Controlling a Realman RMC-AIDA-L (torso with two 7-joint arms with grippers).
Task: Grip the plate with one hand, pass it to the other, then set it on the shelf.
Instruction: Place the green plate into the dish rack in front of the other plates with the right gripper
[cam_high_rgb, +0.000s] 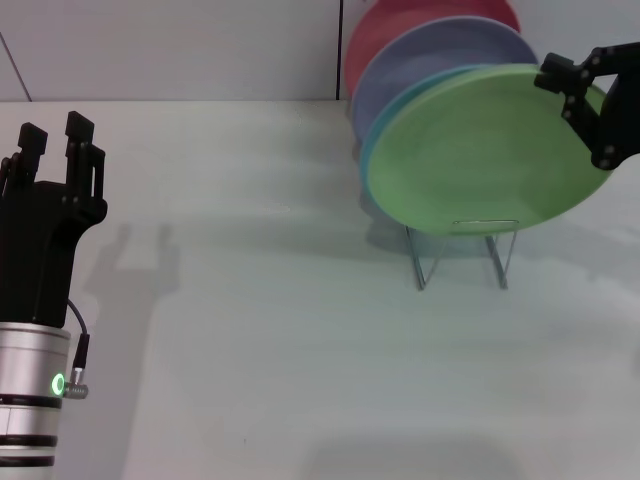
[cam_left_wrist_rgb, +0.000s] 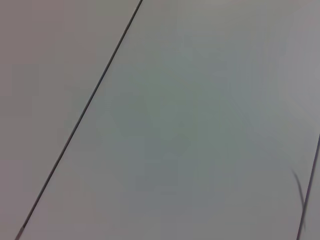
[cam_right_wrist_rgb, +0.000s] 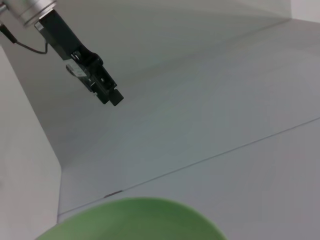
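the round, shallow, light green plastic plate (cam_high_rgb: 478, 150) stands on edge in the thin silver wire shelf (cam_high_rgb: 462, 258), foremost of a leaning stack, a turquoise-blue plate (cam_high_rgb: 372, 140), a lavender plate (cam_high_rgb: 420, 58) and a red plate (cam_high_rgb: 385, 25) behind it. the right tool (cam_high_rgb: 578, 86) is at the green plate's upper right rim, closed on it. the left tool (cam_high_rgb: 55, 150) hangs well apart at the left, fingers slightly parted, holding nothing. the desk (cam_high_rgb: 250, 330) is a plain pale surface carrying soft shadows; a pale wall (cam_high_rgb: 170, 45) stands behind.
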